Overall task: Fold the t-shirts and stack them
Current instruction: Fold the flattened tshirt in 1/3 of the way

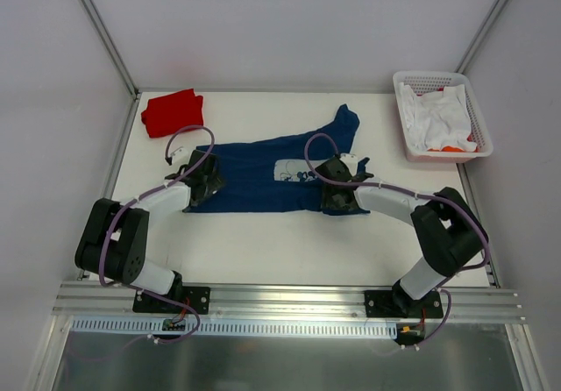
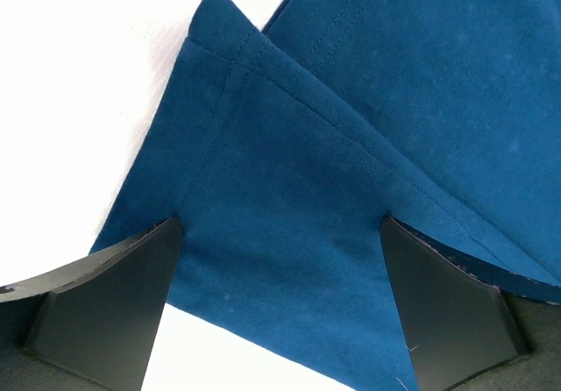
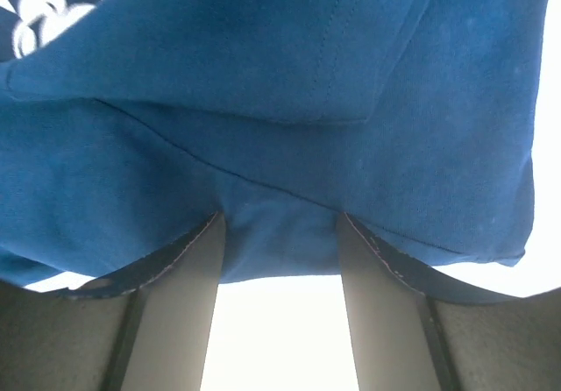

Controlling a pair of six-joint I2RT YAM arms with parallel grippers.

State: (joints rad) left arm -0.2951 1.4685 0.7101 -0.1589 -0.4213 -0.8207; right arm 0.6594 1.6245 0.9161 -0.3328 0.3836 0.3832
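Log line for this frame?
blue shirt: laid out | red shirt: folded, far left | left gripper: open over blue shirt | right gripper: part-open, same shirt

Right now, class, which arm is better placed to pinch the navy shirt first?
Probably the right arm: its jaws narrowly straddle the navy t-shirt's near edge; the left arm's jaws gape wide over a corner.

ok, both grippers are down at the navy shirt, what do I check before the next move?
1. left gripper open, astride navy shirt corner: ok.
2. right gripper at near edge, jaws apart, cloth not pinched: not ok.
3. navy shirt flat: cannot tell, layers overlap by the right gripper.
4. red shirt folded at far left corner, apart from both arms: ok.
5. basket away from right arm: ok.
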